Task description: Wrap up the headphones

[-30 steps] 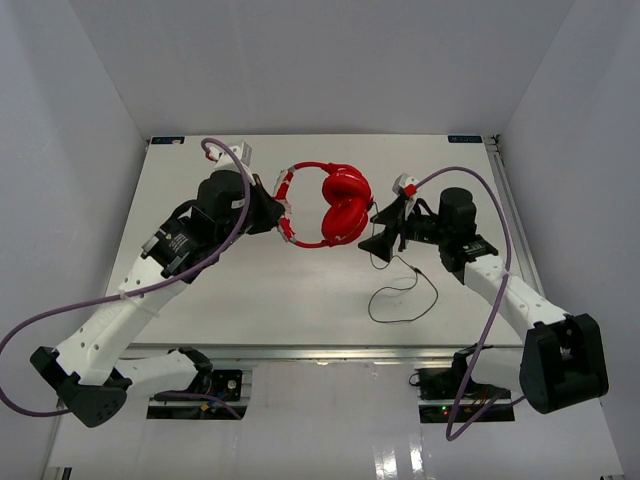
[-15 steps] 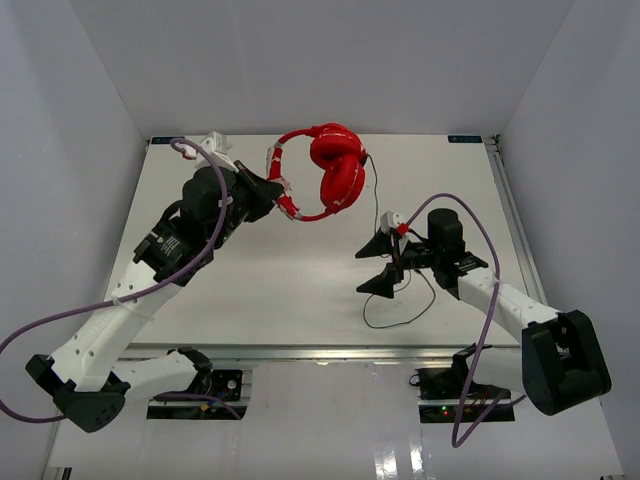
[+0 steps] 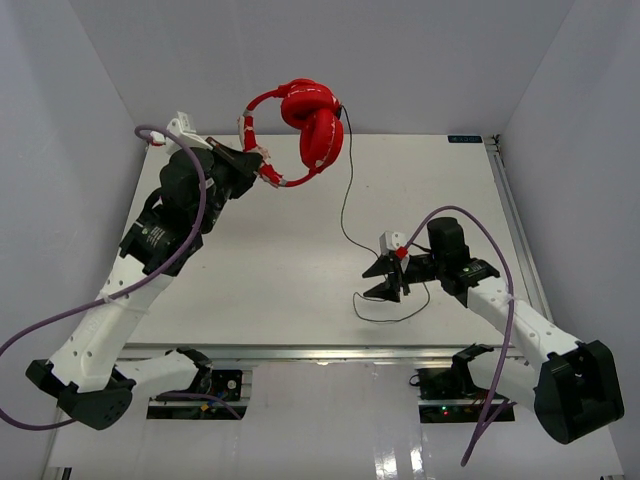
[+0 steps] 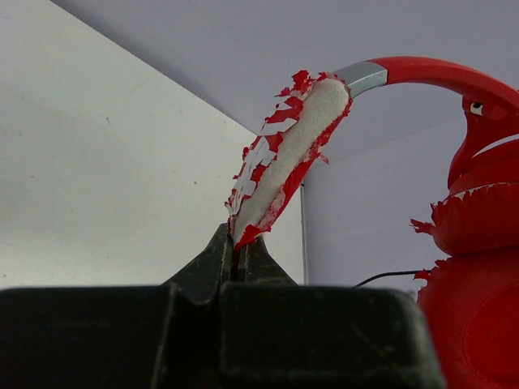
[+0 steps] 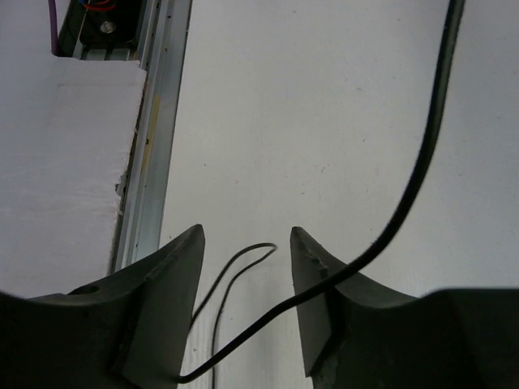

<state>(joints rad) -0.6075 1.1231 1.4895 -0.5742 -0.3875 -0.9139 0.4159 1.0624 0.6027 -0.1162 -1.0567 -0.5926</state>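
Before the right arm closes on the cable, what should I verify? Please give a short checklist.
1. The left fingers are shut on the headband of the headphones: ok.
2. The headphones are raised off the table: ok.
3. The right fingers are open: ok.
4. The cable crosses the gap between them: ok.
5. The cable is wrapped around the headphones: not ok, it hangs and loops on the table.

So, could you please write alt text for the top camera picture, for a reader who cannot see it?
The left gripper holds red headphones by the headband, high over the far side of a white table, and their thin black cable hangs down to the table. The right gripper, jaws apart, sits low where the cable lies.
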